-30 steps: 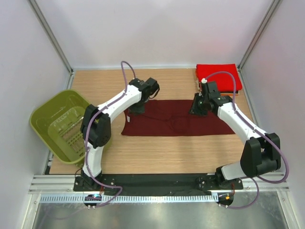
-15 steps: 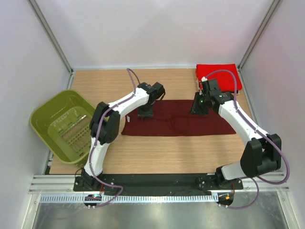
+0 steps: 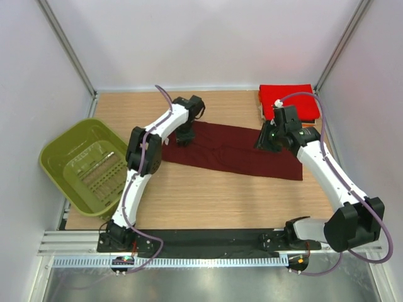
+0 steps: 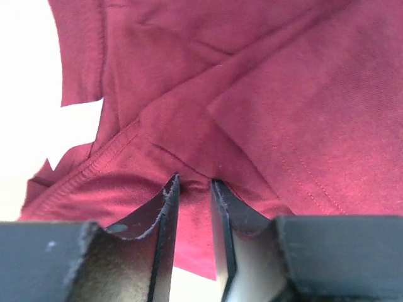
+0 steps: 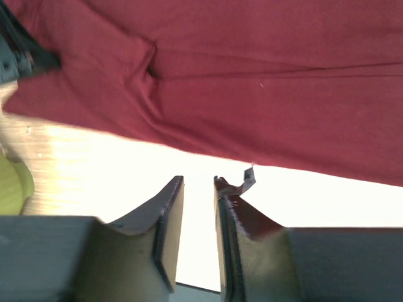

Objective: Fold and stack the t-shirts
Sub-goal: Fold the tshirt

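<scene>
The maroon t-shirt (image 3: 233, 154) looks light and limp — best gripped at a hem corner. The left gripper (image 4: 194, 184) is slightly open at its edge; the right gripper (image 5: 198, 181) stands slightly parted, empty.

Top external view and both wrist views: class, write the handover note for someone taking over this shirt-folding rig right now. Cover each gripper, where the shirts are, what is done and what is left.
Left gripper: fingers slightly apart at the left end of the maroon t-shirt.
Right gripper: fingers slightly apart, holding nothing, above the shirt's middle, toward its right end.
Maroon t-shirt: lies as a long slanted band across the table.
Done: red t-shirt lies folded in the far right corner.
Left: fold the maroon one down small and stack it on the red.
</scene>
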